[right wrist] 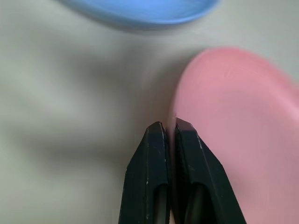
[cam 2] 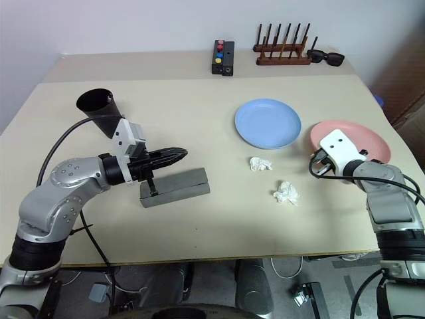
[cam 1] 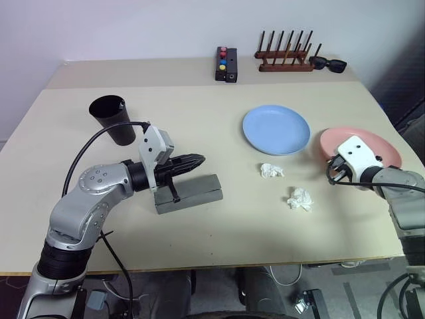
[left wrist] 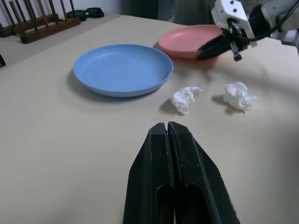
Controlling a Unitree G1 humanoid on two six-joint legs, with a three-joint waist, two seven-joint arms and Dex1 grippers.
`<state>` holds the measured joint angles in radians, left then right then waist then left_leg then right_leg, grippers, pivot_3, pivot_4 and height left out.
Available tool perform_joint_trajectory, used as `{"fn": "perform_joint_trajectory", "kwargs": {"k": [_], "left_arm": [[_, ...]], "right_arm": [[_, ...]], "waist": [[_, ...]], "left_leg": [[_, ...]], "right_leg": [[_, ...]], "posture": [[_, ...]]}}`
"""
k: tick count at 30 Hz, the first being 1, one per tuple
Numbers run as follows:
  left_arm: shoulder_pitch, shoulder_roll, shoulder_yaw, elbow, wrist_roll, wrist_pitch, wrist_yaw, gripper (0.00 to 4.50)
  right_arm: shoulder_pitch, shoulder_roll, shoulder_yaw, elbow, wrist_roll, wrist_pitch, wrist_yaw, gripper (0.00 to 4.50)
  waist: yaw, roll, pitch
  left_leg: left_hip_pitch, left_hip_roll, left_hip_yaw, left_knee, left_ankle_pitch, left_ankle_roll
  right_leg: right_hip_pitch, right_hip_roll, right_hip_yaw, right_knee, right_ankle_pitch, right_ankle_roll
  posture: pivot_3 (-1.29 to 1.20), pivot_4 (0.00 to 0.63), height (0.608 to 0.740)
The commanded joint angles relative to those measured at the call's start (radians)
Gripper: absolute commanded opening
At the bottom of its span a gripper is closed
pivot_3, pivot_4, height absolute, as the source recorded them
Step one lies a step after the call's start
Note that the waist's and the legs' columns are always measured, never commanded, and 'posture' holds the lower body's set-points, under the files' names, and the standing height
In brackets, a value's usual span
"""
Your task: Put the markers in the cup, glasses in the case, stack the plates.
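My right hand (right wrist: 167, 133) has its two fingers pressed together on the near-left rim of the pink plate (cam 1: 375, 145), the rim pinched between them as far as I can see. The pink plate sits on the worktop (cam 1: 212, 232) and runs out ahead and to the right of that hand. The blue plate (cam 1: 275, 129) lies apart from it, ahead and to the left of my right hand, the two plates side by side and not touching.

My left hand (cam 1: 196, 160) is empty, its fingers closed flat against each other, and it hangs above the grey case (cam 1: 189, 193), which lies shut on the worktop just under the fingertips. The black cup (cam 1: 111, 119) stands upright behind and to the left of my left hand. Two crumpled bits of white paper (cam 1: 271, 171) (cam 1: 299, 199) lie on the worktop between my two hands, nearer the right one.
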<state>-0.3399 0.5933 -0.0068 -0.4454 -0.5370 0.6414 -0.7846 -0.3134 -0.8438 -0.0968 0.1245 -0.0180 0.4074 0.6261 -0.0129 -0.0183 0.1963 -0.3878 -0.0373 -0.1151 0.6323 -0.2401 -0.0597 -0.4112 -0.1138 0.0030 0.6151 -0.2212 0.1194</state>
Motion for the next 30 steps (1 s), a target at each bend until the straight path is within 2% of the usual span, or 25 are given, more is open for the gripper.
{"fn": "perform_joint_trajectory", "kwargs": {"k": [1, 5, 10, 15, 24, 27, 30], "left_arm": [[0.003, 0.006, 0.016, -0.015, -0.003, -0.030, -0.007, 0.00], [0.016, 0.013, 0.030, -0.009, 0.005, -0.045, -0.002, 0.00], [0.028, 0.018, 0.036, 0.006, 0.011, -0.072, -0.003, 0.00], [0.054, 0.018, 0.038, 0.026, 0.024, -0.115, -0.011, 0.00], [0.080, 0.011, 0.045, 0.027, 0.028, -0.146, -0.008, 0.00], [0.098, 0.007, 0.048, 0.020, 0.025, -0.153, -0.007, 0.00], [0.109, 0.004, 0.047, 0.012, 0.022, -0.156, -0.005, 0.00]], "right_arm": [[-0.064, -0.011, -0.030, -0.035, -0.012, -0.113, -0.035, 0.03], [-0.125, 0.046, -0.007, -0.091, 0.055, -0.175, 0.012, 0.03], [-0.159, 0.133, 0.054, -0.144, 0.141, -0.162, 0.119, 0.03], [-0.242, 0.247, 0.138, -0.035, 0.134, -0.205, 0.142, 0.03], [-0.331, 0.271, 0.203, 0.203, 0.033, -0.362, 0.130, 0.03], [-0.326, 0.270, 0.196, 0.195, 0.036, -0.371, 0.144, 0.96], [-0.303, 0.250, 0.166, 0.135, 0.054, -0.370, 0.148, 2.39]], "waist": [[-0.005, 0.000, 0.000], [-0.007, 0.000, 0.000], [-0.002, 0.000, 0.000], [-0.003, 0.000, 0.000], [-0.003, 0.000, 0.000], [-0.006, 0.000, 0.000], [-0.006, 0.000, 0.000]], "left_leg": [[0.000, 0.000, 0.000, 0.000, 0.000, 0.000], [0.000, 0.000, 0.000, -0.001, 0.000, 0.000], [0.000, 0.000, 0.000, -0.001, 0.000, 0.000], [0.000, 0.000, 0.000, 0.000, 0.000, 0.000], [-0.001, 0.000, 0.000, -0.001, 0.000, 0.000], [-0.001, 0.000, -0.001, -0.001, 0.000, 0.000], [-0.001, 0.000, 0.000, -0.001, 0.000, 0.000]], "right_leg": [[0.000, 0.000, 0.000, 0.000, 0.000, 0.000], [-0.001, 0.000, 0.000, 0.000, 0.000, 0.000], [0.000, 0.000, 0.000, 0.000, 0.000, 0.000], [0.000, 0.000, 0.000, -0.001, 0.000, 0.000], [-0.002, 0.000, 0.000, -0.001, 0.000, 0.000], [-0.002, 0.000, 0.000, -0.001, 0.001, 0.002], [-0.002, 0.000, 0.000, -0.001, 0.002, 0.002]], "posture": [[0.00, 0.150, 0.734], [0.00, 0.150, 0.734], [0.00, 0.150, 0.734], [0.00, 0.150, 0.734], [0.00, 0.150, 0.734], [0.00, 0.150, 0.734], [0.00, 0.150, 0.734]]}}
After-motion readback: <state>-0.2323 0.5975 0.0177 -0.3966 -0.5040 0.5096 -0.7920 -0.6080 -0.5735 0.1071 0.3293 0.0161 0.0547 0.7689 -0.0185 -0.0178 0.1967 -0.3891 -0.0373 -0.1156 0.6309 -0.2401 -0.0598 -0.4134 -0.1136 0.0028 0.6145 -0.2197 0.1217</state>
